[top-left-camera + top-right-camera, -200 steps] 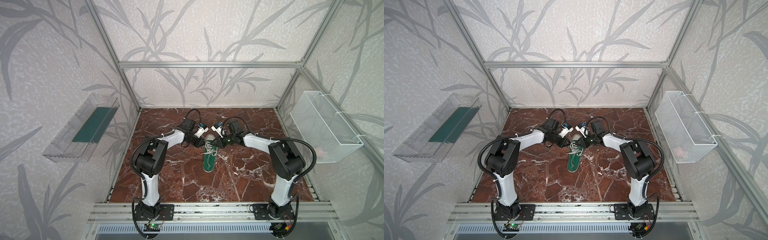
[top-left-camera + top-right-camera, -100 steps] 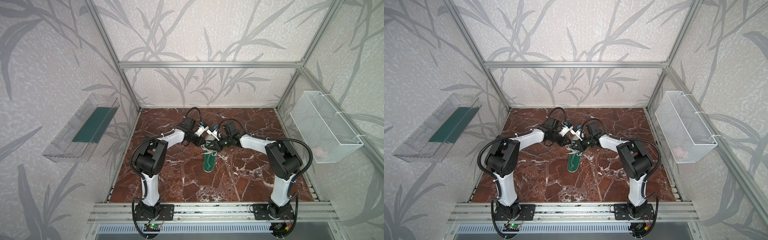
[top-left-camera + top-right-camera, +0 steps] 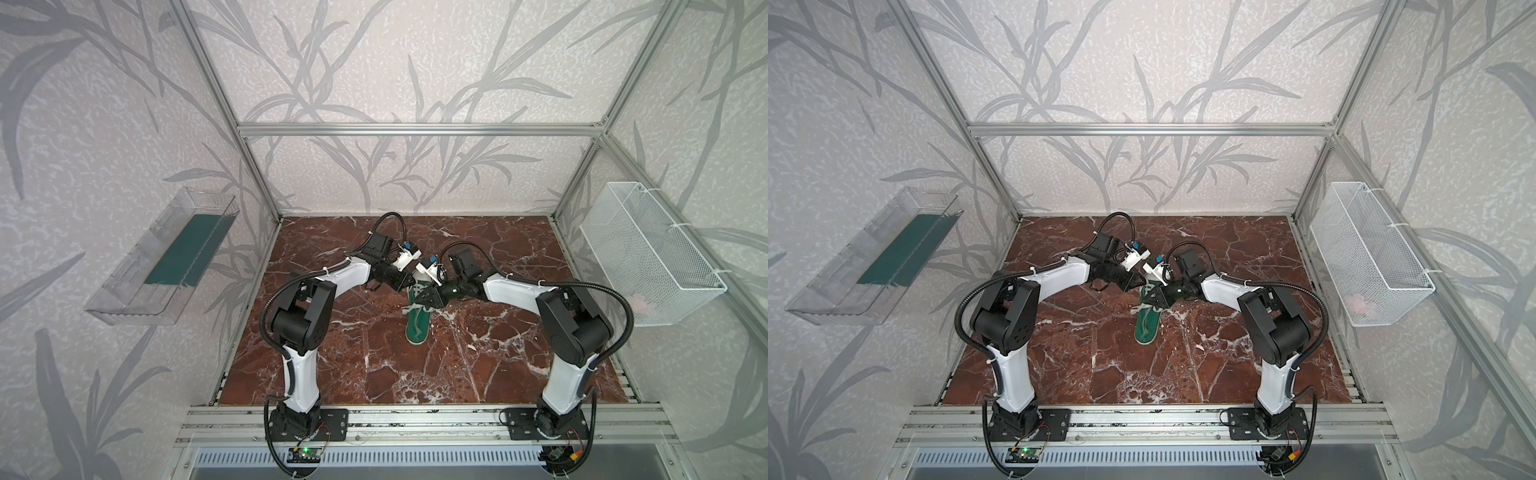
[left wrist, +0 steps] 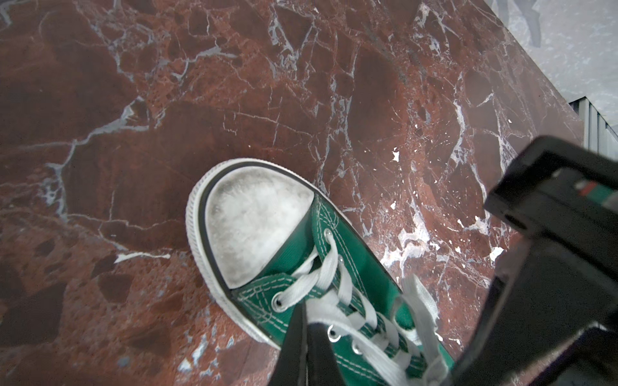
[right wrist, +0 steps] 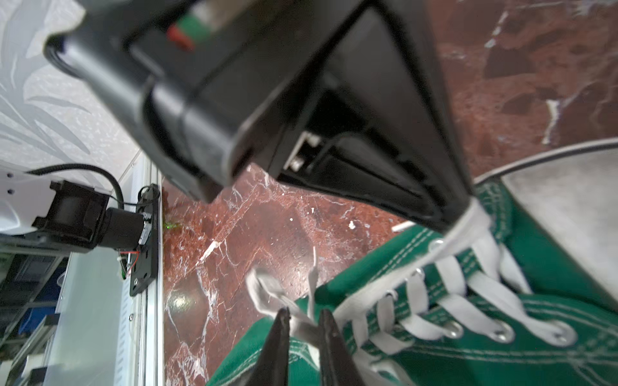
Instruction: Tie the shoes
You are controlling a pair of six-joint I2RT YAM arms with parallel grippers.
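One red-brown marble desk [image 3: 332, 374] sits inside leaf-papered walls [image 3: 415, 62]. Mid-desk lies the green shoe [image 3: 417, 328], its length running toward the front rail [image 3: 415, 419] — heel nearest it, toe cap [image 4: 254, 227] farthest. Only the wrist views show the grips: left pincer [image 4: 306, 320] together on the laces [image 5: 485, 290], right pincer [image 5: 302, 317] slightly apart — a strand between.

Tabletop [image 3: 374, 365]: red-brown marble with white veins.
Left wall: clear plastic tray [image 3: 124, 299] holding a dark green pad [image 3: 187, 249].
Right wall: white wire basket [image 3: 648, 266], something pale pink [image 3: 642, 306] inside.
Cage: aluminium bars [image 3: 415, 129].
Walls: grey leaf-pattern wallpaper [image 3: 374, 62].
Front rail: small board [image 3: 305, 455], green light lit.
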